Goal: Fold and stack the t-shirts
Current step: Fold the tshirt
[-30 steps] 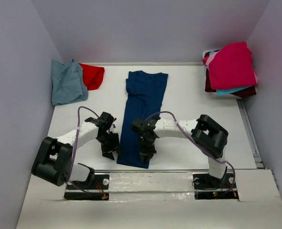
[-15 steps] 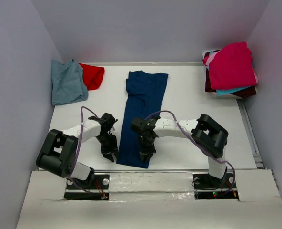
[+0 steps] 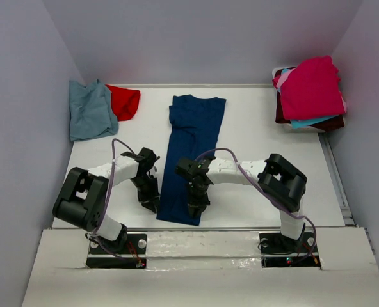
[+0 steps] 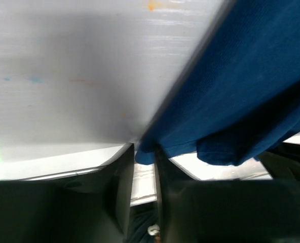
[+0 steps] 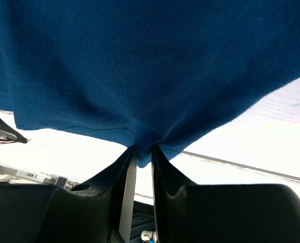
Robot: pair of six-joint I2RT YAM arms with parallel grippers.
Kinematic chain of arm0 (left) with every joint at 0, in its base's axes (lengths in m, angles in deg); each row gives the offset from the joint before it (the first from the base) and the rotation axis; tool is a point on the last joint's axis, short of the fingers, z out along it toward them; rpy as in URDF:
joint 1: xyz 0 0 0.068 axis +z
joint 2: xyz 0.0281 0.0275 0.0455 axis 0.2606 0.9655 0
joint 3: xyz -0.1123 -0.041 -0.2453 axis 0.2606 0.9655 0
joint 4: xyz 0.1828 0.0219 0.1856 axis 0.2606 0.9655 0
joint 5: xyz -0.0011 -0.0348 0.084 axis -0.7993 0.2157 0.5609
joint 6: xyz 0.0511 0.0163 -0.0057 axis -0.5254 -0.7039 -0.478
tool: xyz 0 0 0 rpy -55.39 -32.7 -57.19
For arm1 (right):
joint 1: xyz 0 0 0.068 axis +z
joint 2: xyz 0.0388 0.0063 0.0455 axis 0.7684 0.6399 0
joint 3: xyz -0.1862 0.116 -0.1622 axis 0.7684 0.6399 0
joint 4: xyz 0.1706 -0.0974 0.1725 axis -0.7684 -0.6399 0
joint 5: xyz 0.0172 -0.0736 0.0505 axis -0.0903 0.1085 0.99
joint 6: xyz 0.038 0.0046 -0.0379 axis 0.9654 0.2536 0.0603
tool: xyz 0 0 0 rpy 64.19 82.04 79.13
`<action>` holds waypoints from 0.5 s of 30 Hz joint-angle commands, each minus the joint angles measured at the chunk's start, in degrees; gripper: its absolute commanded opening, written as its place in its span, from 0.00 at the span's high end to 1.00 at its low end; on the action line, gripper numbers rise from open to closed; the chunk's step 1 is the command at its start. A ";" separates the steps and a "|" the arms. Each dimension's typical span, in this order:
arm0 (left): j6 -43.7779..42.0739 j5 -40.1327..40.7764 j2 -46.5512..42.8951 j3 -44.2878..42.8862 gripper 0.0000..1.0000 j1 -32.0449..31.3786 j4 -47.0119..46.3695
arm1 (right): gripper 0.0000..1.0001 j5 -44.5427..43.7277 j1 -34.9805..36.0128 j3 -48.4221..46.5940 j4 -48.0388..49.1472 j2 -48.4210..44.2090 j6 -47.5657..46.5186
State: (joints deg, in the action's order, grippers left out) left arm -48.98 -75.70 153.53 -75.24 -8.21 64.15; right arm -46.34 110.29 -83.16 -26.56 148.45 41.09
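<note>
– Top external view: where does the navy t-shirt (image 3: 193,147) lie?
– Spread as a long strip mid-table (image 3: 260,128). The left gripper (image 3: 150,203) and right gripper (image 3: 195,209) each pinch a near corner, fingers narrowed onto cloth.

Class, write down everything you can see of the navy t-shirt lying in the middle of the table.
The navy t-shirt is soft, fine-knit cloth with no print showing, folded lengthwise into a long narrow strip on the white table. It runs from the far side toward the arms. The right gripper pinches its near hem, and its near left corner sits between the left gripper fingers.
</note>
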 commanded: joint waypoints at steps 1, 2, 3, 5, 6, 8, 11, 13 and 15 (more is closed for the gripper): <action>-1.24 -1.88 0.97 0.76 0.83 0.20 0.91 | 0.76 -1.14 0.75 -1.13 -1.21 -3.49 -0.07; -1.33 -1.97 1.23 0.94 0.88 0.20 0.91 | 0.76 -1.14 0.75 -0.96 -1.21 -3.66 0.02; -1.51 -2.05 1.58 1.11 0.91 0.20 1.09 | 0.76 -1.23 0.75 -0.96 -1.21 -3.67 0.02; -1.68 -2.23 2.20 1.12 0.94 0.20 1.09 | 0.76 -1.32 0.75 -0.69 -1.12 -3.93 0.28; -1.77 -2.23 2.37 1.03 0.94 0.20 1.09 | 0.76 -1.32 0.75 -0.69 -1.12 -3.84 0.28; -1.86 -2.41 2.72 0.85 0.94 0.20 1.18 | 0.76 -1.41 0.75 -0.52 -1.12 -4.19 0.55; -1.86 -2.49 2.99 0.68 0.94 0.20 1.00 | 0.76 -1.58 0.75 -0.17 -1.30 -4.55 0.72; -1.77 -2.15 3.16 0.59 0.94 0.20 1.00 | 0.76 -1.76 0.75 0.01 -1.38 -4.72 0.72; -1.77 -2.32 3.25 0.68 0.94 0.20 1.00 | 0.77 -1.76 0.75 0.36 -1.56 -4.81 0.81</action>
State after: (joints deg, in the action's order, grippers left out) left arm -49.78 -78.02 155.98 -74.84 -8.03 63.63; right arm -46.99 110.29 -83.02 -26.78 146.68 41.20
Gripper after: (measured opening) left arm 0.069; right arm 0.238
